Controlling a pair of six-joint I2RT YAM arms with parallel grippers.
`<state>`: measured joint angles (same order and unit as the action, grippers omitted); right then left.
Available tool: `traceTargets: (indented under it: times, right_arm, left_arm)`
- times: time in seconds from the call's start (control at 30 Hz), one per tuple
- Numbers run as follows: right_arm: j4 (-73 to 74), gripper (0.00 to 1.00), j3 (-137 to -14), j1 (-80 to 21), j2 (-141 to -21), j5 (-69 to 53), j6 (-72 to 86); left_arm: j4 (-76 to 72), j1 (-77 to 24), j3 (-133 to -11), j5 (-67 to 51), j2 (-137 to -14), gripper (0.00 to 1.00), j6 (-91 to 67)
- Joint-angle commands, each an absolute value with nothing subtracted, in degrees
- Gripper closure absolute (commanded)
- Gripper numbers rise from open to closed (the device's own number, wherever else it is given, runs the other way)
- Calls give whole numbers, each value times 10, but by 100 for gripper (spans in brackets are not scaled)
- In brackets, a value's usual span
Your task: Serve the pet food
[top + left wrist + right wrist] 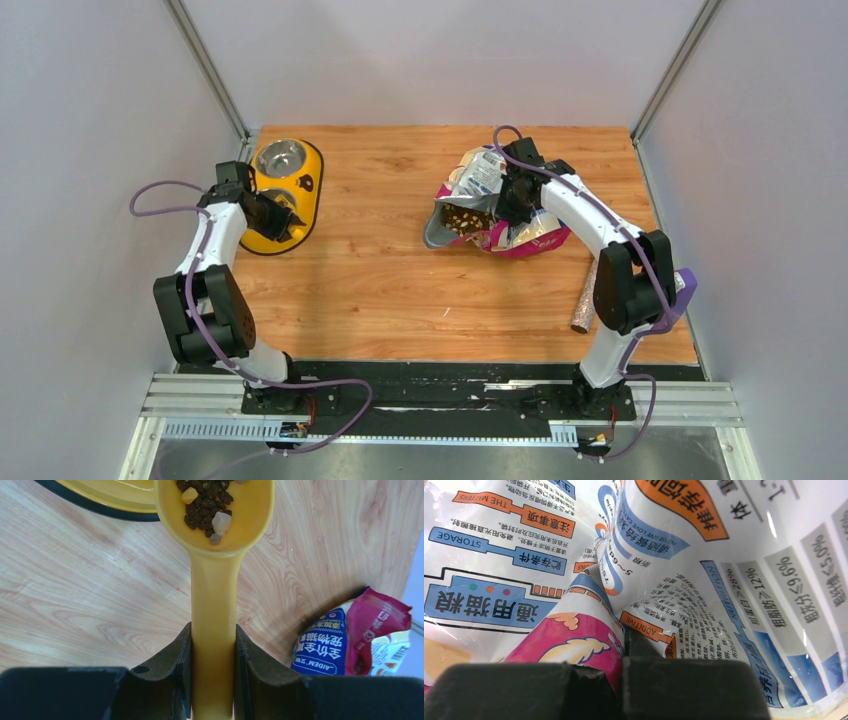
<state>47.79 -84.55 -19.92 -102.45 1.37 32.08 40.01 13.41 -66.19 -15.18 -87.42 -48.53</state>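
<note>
My left gripper (268,213) is shut on the handle of a yellow scoop (214,605), jaws pressed to both sides. The scoop's bowl holds brown kibble (204,502) and sits at the edge of the yellow two-bowl feeder (283,195), whose rim shows in the left wrist view (112,497). My right gripper (512,205) is shut on a fold of the pink, blue and white cat food bag (500,205), which lies open on the table with kibble (465,218) showing in its mouth. The bag (634,570) fills the right wrist view and also appears in the left wrist view (355,640).
A slim speckled tube (585,297) lies on the wooden table (400,290) near the right arm's base. The feeder's steel far bowl (281,157) sits at the back left. Grey walls enclose the table on three sides.
</note>
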Motion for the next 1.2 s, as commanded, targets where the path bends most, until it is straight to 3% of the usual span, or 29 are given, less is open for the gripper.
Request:
traceTargets:
  times: [0.0,0.63,1.17]
  right_arm:
    - [449,100,-832,-178,-1015,56,338]
    - [448,100,-825,-176,-1012,60,342]
    - [452,100,-838,-175,-1018,60,338]
  left_arm:
    - [388,151,-684,-181,-880,100,-537]
    - [379,186,-709,-248,-915,100,-660]
    - [247,233,-663,-350,-894,100,-782]
